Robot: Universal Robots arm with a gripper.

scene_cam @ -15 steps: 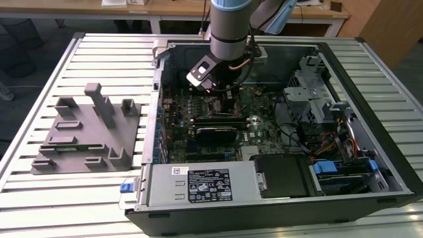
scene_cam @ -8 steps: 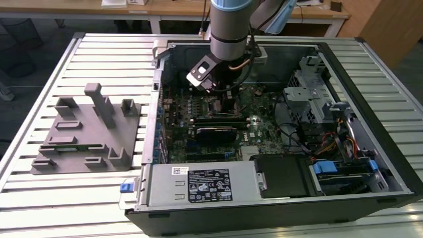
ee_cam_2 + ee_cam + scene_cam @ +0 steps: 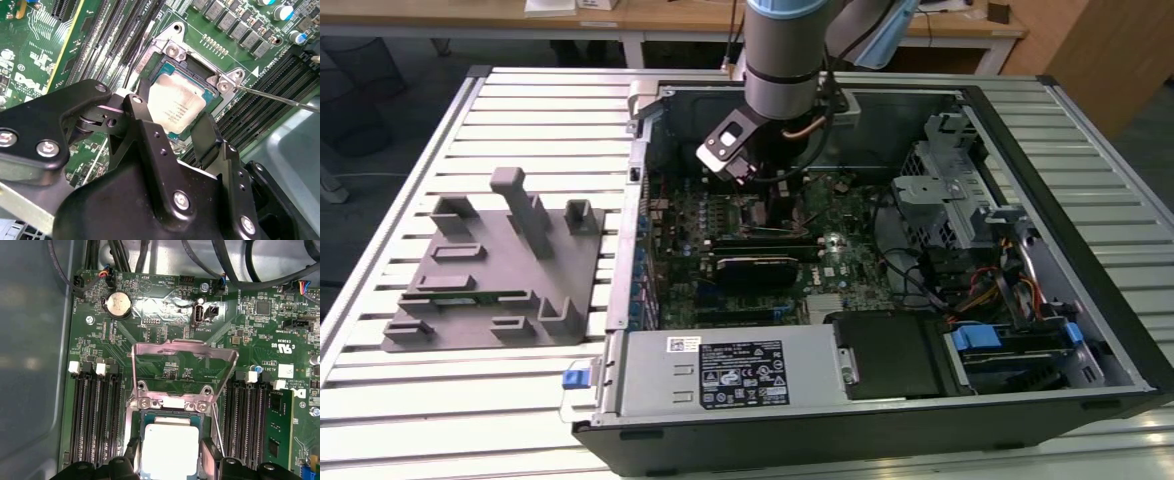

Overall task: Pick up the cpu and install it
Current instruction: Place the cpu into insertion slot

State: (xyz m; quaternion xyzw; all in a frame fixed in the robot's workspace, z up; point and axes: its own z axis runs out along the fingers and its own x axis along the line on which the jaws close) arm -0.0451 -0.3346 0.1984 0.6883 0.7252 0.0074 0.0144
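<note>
The cpu [image 3: 175,107] is a small square chip with a silvery-white top, lying in or just over the open black socket [image 3: 162,65] on the green motherboard. My gripper [image 3: 170,117] straddles it, with one black finger beside each of two opposite edges. In the first wrist view the cpu [image 3: 169,447] sits between the same fingertips [image 3: 133,452], below the raised metal socket frame [image 3: 182,352]. In the exterior view the gripper [image 3: 767,188] reaches down into the open computer case [image 3: 1067,200] near the board's middle.
The thin socket lever [image 3: 216,425] stands beside the socket. Black memory slots [image 3: 92,415] flank it, with a green memory stick [image 3: 277,425] in one. A grey plastic fixture [image 3: 494,270] lies on the slatted table at the exterior view's left. The power supply [image 3: 720,370] and drive cage [image 3: 954,190] fill the case's other sides.
</note>
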